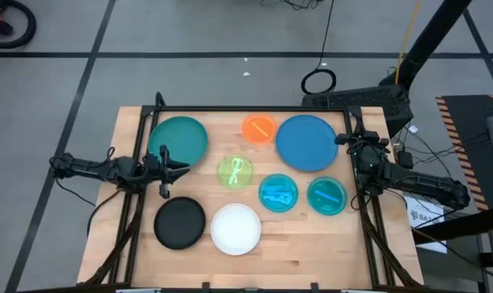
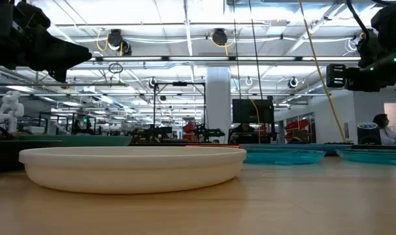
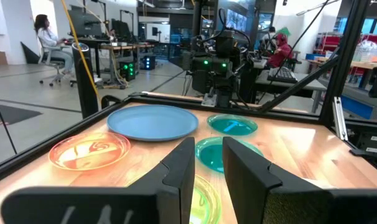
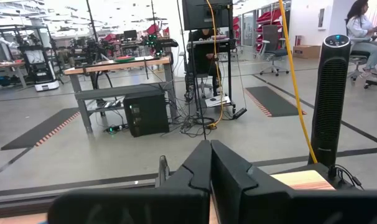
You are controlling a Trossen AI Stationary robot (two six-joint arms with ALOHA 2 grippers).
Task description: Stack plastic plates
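Observation:
Eight plastic plates lie flat and apart on the wooden table (image 1: pixel 311 252): dark teal (image 1: pixel 178 138), orange (image 1: pixel 259 129), blue (image 1: pixel 307 142), lime green (image 1: pixel 235 172), two cyan (image 1: pixel 277 194) (image 1: pixel 327 196), black (image 1: pixel 180 222) and white (image 1: pixel 235 229). My left gripper (image 1: pixel 180 167) hovers level at the table's left side, between the teal and black plates. It is open (image 3: pixel 208 163) with nothing between its fingers. My right gripper (image 1: pixel 350 137) hovers at the right side beside the blue plate, shut (image 4: pixel 210 163) and pointing past the table's far edge.
A black frame (image 1: pixel 255 109) runs along the table's far edge and down both sides. A tower fan (image 4: pixel 330 99) and cables stand on the floor beyond the far right corner. People sit at desks far off in the room.

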